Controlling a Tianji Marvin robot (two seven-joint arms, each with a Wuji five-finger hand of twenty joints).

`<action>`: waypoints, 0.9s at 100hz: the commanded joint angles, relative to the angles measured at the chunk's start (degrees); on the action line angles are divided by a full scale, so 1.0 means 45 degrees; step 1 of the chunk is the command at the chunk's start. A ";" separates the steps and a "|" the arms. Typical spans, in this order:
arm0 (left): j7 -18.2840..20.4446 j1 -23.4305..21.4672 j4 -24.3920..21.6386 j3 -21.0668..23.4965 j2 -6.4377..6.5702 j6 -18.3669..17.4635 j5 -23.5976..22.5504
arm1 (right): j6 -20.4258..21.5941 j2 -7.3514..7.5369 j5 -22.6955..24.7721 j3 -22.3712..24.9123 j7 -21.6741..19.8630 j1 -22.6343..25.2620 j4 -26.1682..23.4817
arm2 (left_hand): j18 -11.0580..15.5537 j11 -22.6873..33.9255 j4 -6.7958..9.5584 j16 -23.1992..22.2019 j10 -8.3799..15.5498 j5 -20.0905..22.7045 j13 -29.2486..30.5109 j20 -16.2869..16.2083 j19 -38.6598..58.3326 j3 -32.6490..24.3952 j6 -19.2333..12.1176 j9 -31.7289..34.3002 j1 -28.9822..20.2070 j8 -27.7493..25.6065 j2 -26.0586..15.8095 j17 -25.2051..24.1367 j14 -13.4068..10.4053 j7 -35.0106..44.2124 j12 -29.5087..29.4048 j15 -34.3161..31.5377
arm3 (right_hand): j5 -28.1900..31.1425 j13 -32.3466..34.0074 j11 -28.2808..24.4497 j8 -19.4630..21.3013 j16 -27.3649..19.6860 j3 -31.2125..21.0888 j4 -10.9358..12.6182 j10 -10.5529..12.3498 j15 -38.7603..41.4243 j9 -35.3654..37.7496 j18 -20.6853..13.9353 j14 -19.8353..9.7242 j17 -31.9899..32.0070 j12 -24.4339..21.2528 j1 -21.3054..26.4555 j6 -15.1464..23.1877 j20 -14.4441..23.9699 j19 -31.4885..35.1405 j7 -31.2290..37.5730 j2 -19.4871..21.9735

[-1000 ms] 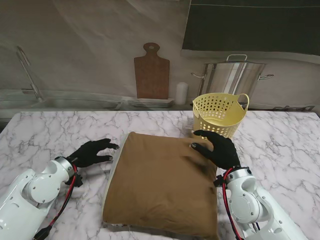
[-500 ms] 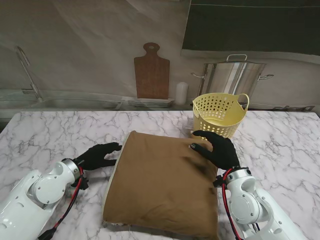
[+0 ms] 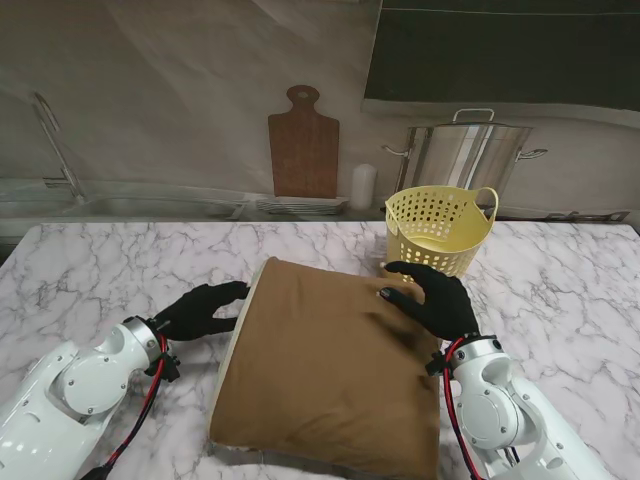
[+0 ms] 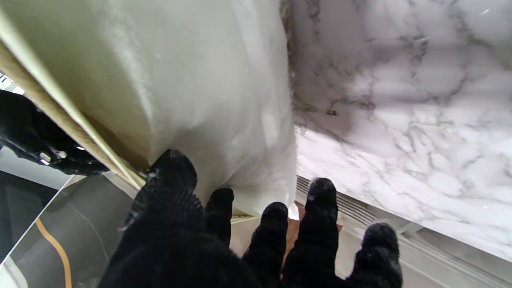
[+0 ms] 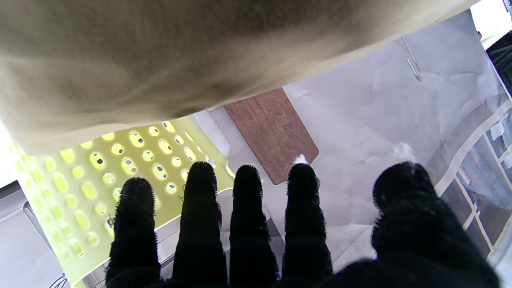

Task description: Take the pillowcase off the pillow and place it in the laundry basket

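- Brown fabric pillowcase (image 3: 330, 365) covering white pillow (image 4: 208, 92), lying on white marble table (image 3: 100, 270), just in front of yellow perforated plastic laundry basket (image 3: 440, 228).
- Black-gloved left hand (image 3: 200, 310) at pillow's left edge, fingers (image 4: 320, 208) spread, tips touching the white side, gripping nothing.
- Black-gloved right hand (image 3: 435, 298) hovering just over pillow's far right corner, fingers (image 5: 248, 200) straight, side by side, holding nothing.

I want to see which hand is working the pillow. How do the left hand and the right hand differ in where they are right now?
The right hand hovers just above the brown pillowcase at its far right corner, near the yellow laundry basket. The left hand sits low at the pillow's left edge, fingertips at the exposed white pillow side. Both wear black gloves with fingers extended, and neither has clearly closed on fabric.
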State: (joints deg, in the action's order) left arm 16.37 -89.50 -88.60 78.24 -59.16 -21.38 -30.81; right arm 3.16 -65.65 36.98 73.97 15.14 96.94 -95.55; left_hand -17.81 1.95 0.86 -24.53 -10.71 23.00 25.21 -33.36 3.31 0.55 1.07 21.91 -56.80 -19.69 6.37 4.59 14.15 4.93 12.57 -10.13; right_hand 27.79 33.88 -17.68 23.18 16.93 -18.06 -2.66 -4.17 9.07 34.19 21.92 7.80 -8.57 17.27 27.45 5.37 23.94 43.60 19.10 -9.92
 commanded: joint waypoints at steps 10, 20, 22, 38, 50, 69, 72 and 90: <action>-0.0009 -0.0233 -0.0503 0.0162 -0.0050 -0.0287 0.0016 | 0.0000 0.0002 0.0013 -0.0065 -0.0071 0.0016 0.0029 | -0.0074 0.0087 -0.0401 -0.0055 0.0117 -0.0458 -0.0070 -0.0257 0.5410 0.0249 -0.0815 -0.0012 0.0205 0.0271 -0.0917 -0.0038 -0.0107 -0.0265 0.0152 -0.0020 | 0.0181 -0.0243 -0.0100 0.0203 -0.0017 0.0223 0.0251 0.0048 -0.0291 0.0043 -0.0081 -0.0204 0.0068 0.0030 0.0366 -0.0177 0.0170 0.0102 0.0105 0.0369; -0.0121 -0.0370 -0.0743 0.0314 -0.0069 -0.0476 0.0049 | -0.0004 0.0006 0.0006 -0.0091 -0.0096 -0.0009 0.0050 | -0.0088 0.0114 -0.0412 -0.0066 0.0133 -0.0517 -0.0020 -0.0276 0.5449 0.0272 -0.0821 0.0090 0.0231 0.0292 -0.0961 -0.0025 -0.0117 -0.0293 0.0169 -0.0035 | 0.0180 -0.0233 -0.0100 0.0202 -0.0016 0.0223 0.0251 0.0022 -0.0288 0.0032 -0.0096 -0.0208 0.0063 0.0030 0.0369 -0.0178 0.0171 0.0105 0.0102 0.0362; -0.0130 -0.0392 -0.0789 0.0333 -0.0069 -0.0521 0.0057 | -0.0005 0.0007 0.0006 -0.0097 -0.0101 -0.0015 0.0055 | -0.0080 0.0126 -0.0412 -0.0069 0.0129 -0.0493 -0.0005 -0.0283 0.5465 0.0275 -0.0811 0.0126 0.0231 0.0291 -0.0952 -0.0006 -0.0103 -0.0284 0.0176 -0.0040 | 0.0182 -0.0237 -0.0101 0.0202 -0.0016 0.0221 0.0252 0.0006 -0.0289 0.0034 -0.0091 -0.0204 0.0066 0.0030 0.0371 -0.0173 0.0171 0.0104 0.0102 0.0364; 0.0190 -0.0458 -0.1059 0.0261 0.0002 -0.0796 0.0279 | -0.0027 0.0014 -0.0013 -0.0157 -0.0157 -0.0069 0.0098 | -0.0137 0.0244 -0.0417 -0.0113 0.0123 -0.0510 0.0202 -0.0332 0.5589 0.0291 -0.0799 0.0534 0.0300 0.0318 -0.0992 0.0069 -0.0072 -0.0304 0.0242 -0.0118 | 0.0180 -0.0234 -0.0098 0.0203 -0.0016 0.0223 0.0250 0.0040 -0.0289 0.0030 -0.0077 -0.0195 0.0074 0.0028 0.0365 -0.0180 0.0168 0.0099 0.0103 0.0365; 0.0408 -0.0560 -0.1265 0.0166 0.0029 -0.0936 0.0748 | -0.0045 0.0017 -0.0021 -0.0195 -0.0185 -0.0099 0.0122 | -0.0142 0.0264 -0.0422 -0.0148 0.0119 -0.0646 0.0329 -0.0371 0.5714 0.0298 -0.0741 0.0709 0.0345 0.0376 -0.1009 0.0131 -0.0053 -0.0391 0.0273 -0.0164 | 0.0177 -0.0234 -0.0095 0.0202 -0.0016 0.0222 0.0250 0.0018 -0.0288 0.0019 -0.0087 -0.0205 0.0072 0.0027 0.0367 -0.0186 0.0169 0.0102 0.0100 0.0361; 0.0723 -0.0497 -0.1353 -0.0087 0.0126 -0.1210 0.0718 | -0.0058 0.0021 -0.0047 -0.0249 -0.0227 -0.0142 0.0151 | -0.0102 0.0244 -0.0417 -0.0173 0.0148 -0.0701 0.0363 -0.0377 0.5852 0.0287 -0.0678 0.0751 0.0358 0.0433 -0.0963 0.0124 -0.0074 -0.0432 0.0304 -0.0160 | 0.0168 -0.0232 -0.0100 0.0202 -0.0015 0.0223 0.0250 0.0027 -0.0287 0.0033 -0.0091 -0.0192 0.0066 0.0028 0.0367 -0.0171 0.0169 0.0104 0.0097 0.0364; 0.0771 -0.0432 -0.1299 -0.0183 0.0141 -0.1210 0.0684 | -0.0057 0.0021 -0.0047 -0.0255 -0.0229 -0.0147 0.0154 | -0.0105 0.0235 -0.0418 -0.0171 0.0171 -0.0699 0.0344 -0.0366 0.5852 0.0286 -0.0674 0.0733 0.0369 0.0440 -0.0970 0.0099 -0.0101 -0.0433 0.0304 -0.0149 | 0.0165 -0.0237 -0.0099 0.0201 -0.0016 0.0220 0.0251 0.0013 -0.0288 0.0035 -0.0094 -0.0200 0.0075 0.0028 0.0371 -0.0175 0.0167 0.0101 0.0096 0.0369; 0.0817 -0.0025 -0.0767 -0.0759 0.0158 -0.1013 0.0464 | -0.0045 0.0015 -0.0072 -0.0273 -0.0218 -0.0153 0.0148 | -0.0075 0.0118 -0.0411 -0.0141 0.0223 -0.0733 0.0169 -0.0291 0.5832 0.0271 -0.0681 0.0344 0.0312 0.0464 -0.0883 0.0020 -0.0125 -0.0433 0.0260 -0.0065 | 0.0104 -0.0257 -0.0088 0.0193 -0.0019 0.0225 0.0249 0.0025 -0.0296 0.0003 -0.0092 -0.0195 0.0067 0.0025 0.0370 -0.0182 0.0169 0.0106 0.0068 0.0356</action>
State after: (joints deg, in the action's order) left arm 19.07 -90.08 -93.06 75.49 -58.14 -26.45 -28.49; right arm 3.08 -65.52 36.77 72.90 14.24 96.19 -94.95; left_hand -17.81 3.28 0.45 -24.69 -10.71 22.54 25.51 -34.03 3.31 0.75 0.64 24.31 -55.70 -18.32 4.99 5.18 14.41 4.38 13.36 -9.97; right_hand 27.78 33.88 -17.68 23.18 16.93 -18.06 -2.66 -4.17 9.07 34.19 21.92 7.80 -8.57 17.27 27.45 5.37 23.95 43.60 19.10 -9.92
